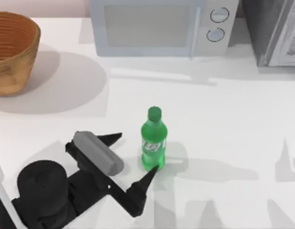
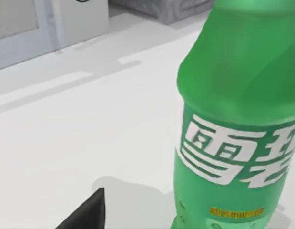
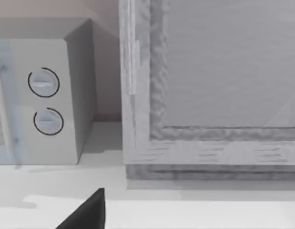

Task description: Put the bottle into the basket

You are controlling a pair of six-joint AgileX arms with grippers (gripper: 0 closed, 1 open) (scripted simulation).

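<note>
**A:** Start at the fingers. What is the left gripper (image 1: 133, 160) doing?

**B:** Its two black fingers (image 1: 146, 180) are spread wide apart and grasp nothing. One pointed tip sits right at the foot of the bottle (image 1: 153, 140), the other is off to the bottle's left, so the bottle stands beside the gap and not squarely in it. From above I cannot tell whether the near tip touches it.

**A:** So how far along is the job?

**B:** Early, I judge. The bottle stands upright on the table (image 1: 223, 124) near the middle, not lifted. The basket (image 1: 11, 50) waits at the far left corner, well apart. Closing on the bottle, lifting, carrying and dropping it in are all left.

**A:** And the right gripper?

**B:** A dark finger (image 3: 85, 212) edges its wrist view, which faces the microwave (image 1: 161, 26) and a grey cabinet (image 1: 273, 31); I cannot tell how its fingers stand.

**A:** Materials?

**B:** The bottle is green translucent plastic, smooth and waisted, with a screw cap (image 1: 155, 113) and a green label with white lettering (image 2: 233, 157). It looks slick and light, likely to tip if nudged low. The basket is tan ribbed wicker, bowl-shaped and wide-mouthed. The table is plain matte white.
</note>
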